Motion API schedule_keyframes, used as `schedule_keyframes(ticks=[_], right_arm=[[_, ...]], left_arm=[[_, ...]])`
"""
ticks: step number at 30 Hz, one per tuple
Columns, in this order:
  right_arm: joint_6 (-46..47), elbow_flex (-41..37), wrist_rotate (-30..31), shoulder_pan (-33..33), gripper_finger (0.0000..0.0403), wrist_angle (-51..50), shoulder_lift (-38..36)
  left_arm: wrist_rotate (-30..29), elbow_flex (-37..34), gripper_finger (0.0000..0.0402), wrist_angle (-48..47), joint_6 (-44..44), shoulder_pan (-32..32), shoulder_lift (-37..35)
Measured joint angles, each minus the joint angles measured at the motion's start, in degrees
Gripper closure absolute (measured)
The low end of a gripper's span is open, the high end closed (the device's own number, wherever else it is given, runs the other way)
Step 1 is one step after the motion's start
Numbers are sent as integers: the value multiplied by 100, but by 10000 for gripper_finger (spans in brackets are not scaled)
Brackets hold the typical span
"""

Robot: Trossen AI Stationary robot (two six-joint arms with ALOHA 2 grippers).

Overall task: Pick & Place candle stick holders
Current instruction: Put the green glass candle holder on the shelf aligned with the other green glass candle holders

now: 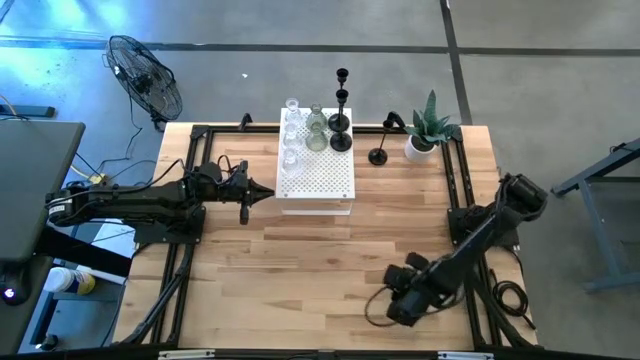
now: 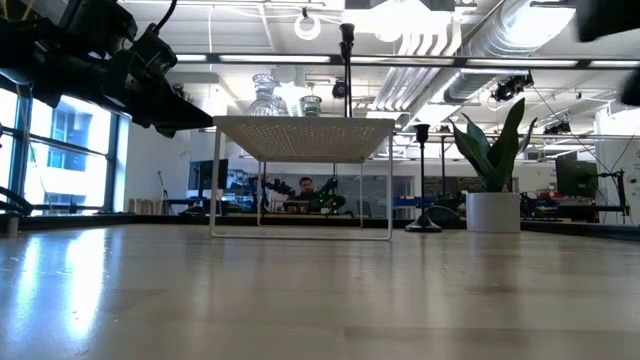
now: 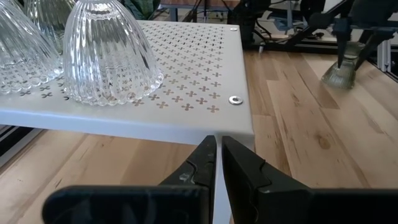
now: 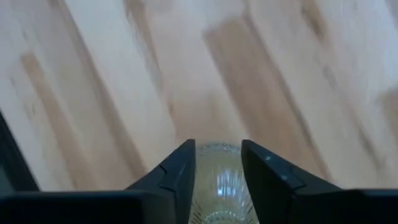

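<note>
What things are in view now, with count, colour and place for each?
Box: one, white, perforated, table's far middle.
Glass holders: several, clear and greenish, on the box's far end.
Black holders: two on the box's far right corner, one on the table beside.
Plant: one, green, white pot, far right.
Fan: one, black, on the floor.
Left gripper: jaws shut, at the box's left edge.
Right gripper: jaws around a ribbed glass holder, near right.

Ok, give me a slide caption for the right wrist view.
Right gripper with its dark fingers on either side of a clear ribbed glass candle holder above the light wooden table.
</note>
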Motion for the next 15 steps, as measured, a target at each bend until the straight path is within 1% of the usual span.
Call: schedule_keyframes(ticks=[6,15], right_arm=[[-874,0,-191,-531,307,261,0],[-1834,-2,-118,-1191,343,494,0]], left_arm=[[2,0,378,0,-2,-1,-1],[21,0,378,0,15,-2,0]])
